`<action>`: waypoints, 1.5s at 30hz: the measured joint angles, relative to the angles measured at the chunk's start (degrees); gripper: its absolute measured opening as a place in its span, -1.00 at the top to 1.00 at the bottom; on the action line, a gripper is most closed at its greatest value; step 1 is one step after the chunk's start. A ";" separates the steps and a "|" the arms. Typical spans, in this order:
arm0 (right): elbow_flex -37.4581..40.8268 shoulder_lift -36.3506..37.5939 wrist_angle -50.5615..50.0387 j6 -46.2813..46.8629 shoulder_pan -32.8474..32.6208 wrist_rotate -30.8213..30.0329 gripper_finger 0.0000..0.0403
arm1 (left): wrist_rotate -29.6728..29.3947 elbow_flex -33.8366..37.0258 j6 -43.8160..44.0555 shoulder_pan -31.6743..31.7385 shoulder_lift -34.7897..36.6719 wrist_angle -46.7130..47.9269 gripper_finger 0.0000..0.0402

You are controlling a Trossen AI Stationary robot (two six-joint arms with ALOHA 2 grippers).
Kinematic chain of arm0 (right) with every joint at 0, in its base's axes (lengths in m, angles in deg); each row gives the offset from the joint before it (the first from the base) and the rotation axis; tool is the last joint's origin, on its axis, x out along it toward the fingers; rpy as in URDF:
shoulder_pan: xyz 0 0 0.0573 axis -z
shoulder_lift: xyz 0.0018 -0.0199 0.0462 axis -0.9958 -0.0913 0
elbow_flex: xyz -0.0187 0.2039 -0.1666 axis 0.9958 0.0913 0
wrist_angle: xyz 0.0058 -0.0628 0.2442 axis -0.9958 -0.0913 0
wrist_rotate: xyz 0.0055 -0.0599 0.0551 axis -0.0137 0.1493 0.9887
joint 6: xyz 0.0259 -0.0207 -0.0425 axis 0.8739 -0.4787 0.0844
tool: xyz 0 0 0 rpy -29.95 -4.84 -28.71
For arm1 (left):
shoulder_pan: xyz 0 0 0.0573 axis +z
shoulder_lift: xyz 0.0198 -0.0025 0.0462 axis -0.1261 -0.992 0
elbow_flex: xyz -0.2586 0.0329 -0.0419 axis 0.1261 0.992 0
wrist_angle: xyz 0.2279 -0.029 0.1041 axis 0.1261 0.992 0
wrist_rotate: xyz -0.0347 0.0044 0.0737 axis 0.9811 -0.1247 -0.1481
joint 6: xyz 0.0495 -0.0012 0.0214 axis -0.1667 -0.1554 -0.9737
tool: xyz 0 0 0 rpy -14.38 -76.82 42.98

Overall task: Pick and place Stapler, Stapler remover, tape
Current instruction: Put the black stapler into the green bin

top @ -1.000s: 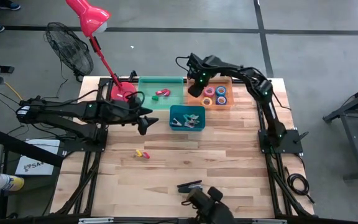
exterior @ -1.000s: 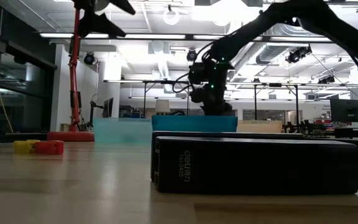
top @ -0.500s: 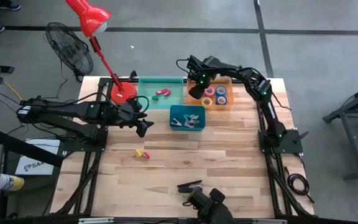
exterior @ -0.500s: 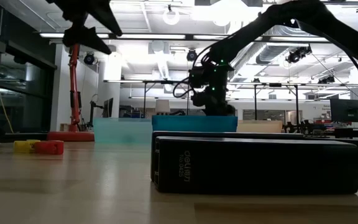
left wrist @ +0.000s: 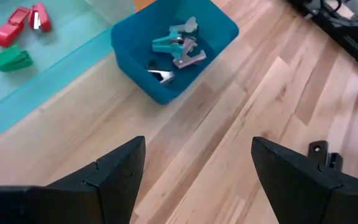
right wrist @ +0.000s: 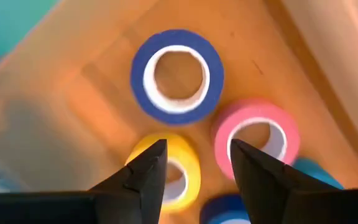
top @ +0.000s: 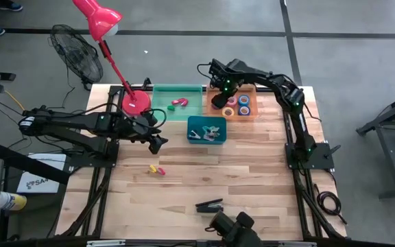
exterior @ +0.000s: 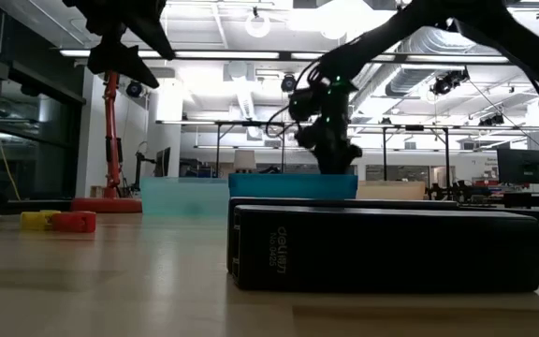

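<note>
- Right gripper (top: 217, 104) over the orange bin (top: 251, 115) at the table's far side, about 1 o'clock from table centre; fingers (right wrist: 143, 177) parted, nothing between them.
- Right wrist view: looking down into the orange bin, tape rolls lying flat. Blue roll (right wrist: 178, 75) alone, pink roll (right wrist: 257, 135) just beside it, yellow roll (right wrist: 178, 171) partly behind the near finger. Edges of another blue roll and a teal one at the frame's margin.
- High view: tape rolls (top: 237, 106) clustered in the orange bin, beside the gripper.
- Left gripper (top: 158, 139) held above bare wood at roughly 10 o'clock from table centre, just off the blue bin (top: 196, 123); fingers (left wrist: 114, 176) standing wide apart, empty.
- Blue bin holds a heap of small teal and metal clawed pieces, probably staple removers (left wrist: 178, 49).
- Green tray (top: 163, 103) at 12 o'clock, touching the orange bin's side; holds red items (left wrist: 21, 23) and one green item (left wrist: 12, 58).
- Stapler (top: 209, 204), black, lies flat on the table at the near edge, 6 o'clock, well apart from both grippers. In the low view it fills the foreground as a long dark block (exterior: 386, 248).
- Small yellow-and-red piece (top: 157, 169) on the wood at about 8 o'clock, apart from everything.
- Red desk lamp (top: 99, 19) with its base on the far left corner; a fan (top: 75, 53) on the floor beyond.
</note>
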 joint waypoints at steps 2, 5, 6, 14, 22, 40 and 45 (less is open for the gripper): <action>0.00 1.72 -1.25 -0.01 -0.16 0.54 0.16 | 0.02 0.00 0.00 0.00 0.01 0.55 -0.44; 0.00 4.60 -3.05 0.06 -0.84 1.82 0.16 | 0.01 0.00 -0.19 0.00 0.01 2.10 -0.44; 0.00 5.77 -3.59 0.20 -1.16 2.13 0.16 | 0.00 0.00 -0.40 0.00 0.01 2.53 -0.44; -0.02 14.63 -6.16 0.42 -6.53 4.92 0.16 | 0.90 0.00 -4.75 0.00 0.01 6.73 -0.44; -0.07 21.02 -8.67 3.29 -16.17 6.88 0.16 | 1.68 0.00 -9.81 0.00 0.01 7.71 -0.44; -0.07 21.31 -8.00 18.81 -43.71 3.50 0.12 | 6.84 0.02 -17.80 0.00 0.01 7.78 -0.44; -0.07 20.60 -6.05 26.11 -49.07 2.50 -0.08 | 8.18 0.02 -18.55 0.00 0.01 7.76 -0.44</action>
